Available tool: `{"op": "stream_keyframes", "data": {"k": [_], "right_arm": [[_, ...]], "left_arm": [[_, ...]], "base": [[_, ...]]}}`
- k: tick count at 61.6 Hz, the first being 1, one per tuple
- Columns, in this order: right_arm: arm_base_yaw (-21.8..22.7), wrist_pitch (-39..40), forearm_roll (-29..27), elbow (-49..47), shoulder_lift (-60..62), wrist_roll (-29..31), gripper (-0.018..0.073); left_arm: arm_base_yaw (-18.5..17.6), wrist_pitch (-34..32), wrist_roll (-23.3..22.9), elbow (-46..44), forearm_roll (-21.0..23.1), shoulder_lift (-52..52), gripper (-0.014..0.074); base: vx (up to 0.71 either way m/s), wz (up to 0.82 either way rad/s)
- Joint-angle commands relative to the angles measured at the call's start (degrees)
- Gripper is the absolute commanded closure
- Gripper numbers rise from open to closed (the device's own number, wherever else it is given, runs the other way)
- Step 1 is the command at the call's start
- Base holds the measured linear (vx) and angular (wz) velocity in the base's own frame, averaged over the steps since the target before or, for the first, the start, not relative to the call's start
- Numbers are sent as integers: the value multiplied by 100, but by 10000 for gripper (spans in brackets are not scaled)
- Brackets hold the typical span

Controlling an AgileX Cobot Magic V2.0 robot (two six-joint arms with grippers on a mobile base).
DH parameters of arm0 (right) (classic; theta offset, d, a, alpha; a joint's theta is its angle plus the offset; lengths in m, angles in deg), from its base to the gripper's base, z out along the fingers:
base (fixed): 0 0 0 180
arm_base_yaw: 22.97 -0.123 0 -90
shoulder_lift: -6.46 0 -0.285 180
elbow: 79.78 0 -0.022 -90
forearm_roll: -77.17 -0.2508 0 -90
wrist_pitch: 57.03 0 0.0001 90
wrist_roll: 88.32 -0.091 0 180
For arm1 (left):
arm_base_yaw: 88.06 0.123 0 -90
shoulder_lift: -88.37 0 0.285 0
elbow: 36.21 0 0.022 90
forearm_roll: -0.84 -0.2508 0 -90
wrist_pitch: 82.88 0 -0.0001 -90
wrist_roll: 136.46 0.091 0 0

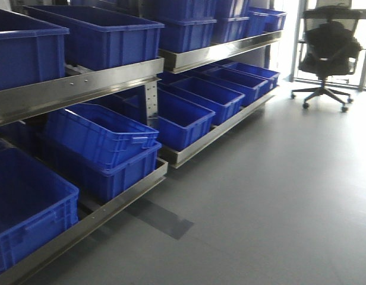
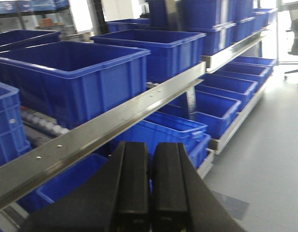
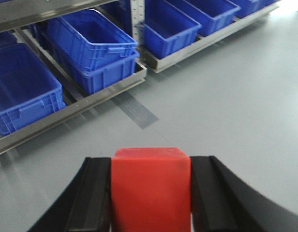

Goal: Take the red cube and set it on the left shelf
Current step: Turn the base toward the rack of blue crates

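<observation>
My right gripper (image 3: pixel 151 166) is shut on the red cube (image 3: pixel 151 188), held above the grey floor and facing the lower rack tier. My left gripper (image 2: pixel 150 154) is shut and empty, its black fingers (image 2: pixel 133 179) pressed together in front of the rack. The left shelf is a stainless-steel tier with a flat riveted front rail (image 2: pixel 115 123), also in the front view (image 1: pixel 76 89). Large blue crates (image 2: pixel 71 77) stand on it and white rollers (image 2: pixel 42 126) show beside them. Neither gripper shows in the front view.
Blue crates (image 1: pixel 100 142) fill the lower tiers, two of them stacked. A second rack bay (image 1: pixel 218 53) continues to the right. A dark floor patch (image 1: pixel 162 218) lies before the rack. A black office chair (image 1: pixel 328 53) stands at the far right by the window.
</observation>
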Motion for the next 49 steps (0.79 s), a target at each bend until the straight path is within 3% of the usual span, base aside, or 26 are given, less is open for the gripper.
{"op": "stream_keyframes", "data": {"k": [1,49], "right_arm": [[32,507,35,-169,-19,22,505],[32,507,35,-169,-19,22,505]], "left_arm": [[-7,-516,3,126,27,-15,491],[-7,-516,3,126,27,-15,491]], "base": [[49,48],[41,55]]}}
